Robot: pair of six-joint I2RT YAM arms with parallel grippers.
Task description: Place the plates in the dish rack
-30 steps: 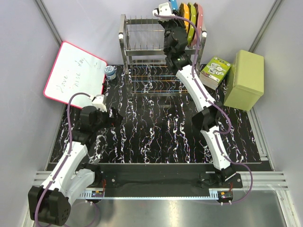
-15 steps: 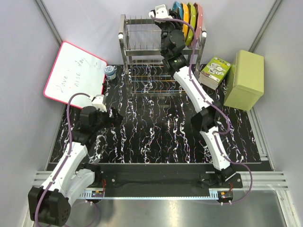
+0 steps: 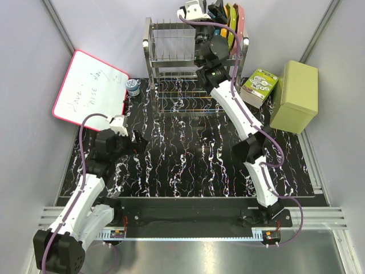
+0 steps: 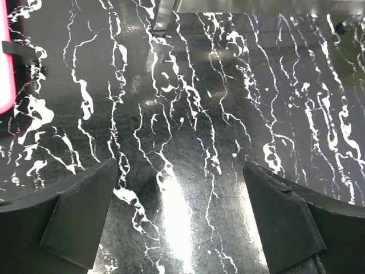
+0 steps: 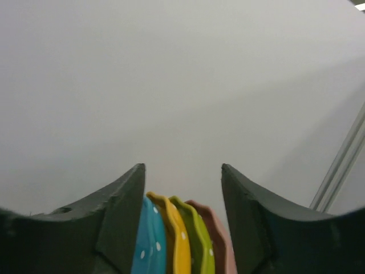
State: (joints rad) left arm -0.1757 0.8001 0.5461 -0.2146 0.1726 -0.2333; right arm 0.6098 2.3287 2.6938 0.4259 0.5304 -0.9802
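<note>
Right gripper (image 5: 182, 169) sits at the top centre of the overhead view, above the right end of the dish rack (image 3: 171, 57), with its jaws partly apart and nothing clamped between them. In its wrist view the upper edges of four plates show low in the frame, in the gap between the two dark fingers (image 5: 122, 211). They stand on edge side by side, and there is one of each colour, running left to right: blue plate (image 5: 149, 242), orange plate (image 5: 174, 242), yellow-green plate (image 5: 199, 245), pink plate (image 5: 219, 234). Each has a scalloped rim, and small white dots show on the blue, orange and green ones. Whether the blue plate touches the finger beside it cannot be told.

Left gripper (image 4: 178, 171) is left of the centre of the overhead view, low over the black marbled tabletop (image 3: 188, 160), with its jaws spread wide and holding nothing.

One rack stands at the upper middle. It is shiny wire with two tiers, and the plates stand in the right part of its slotted top tier.

Around it are:
- one pink-framed whiteboard (image 3: 91, 94) at the left
- one small round tin (image 3: 133, 85) beside the whiteboard
- one printed green carton (image 3: 259, 85) right of the rack
- one pale green box (image 3: 295, 94) at the far right
</note>
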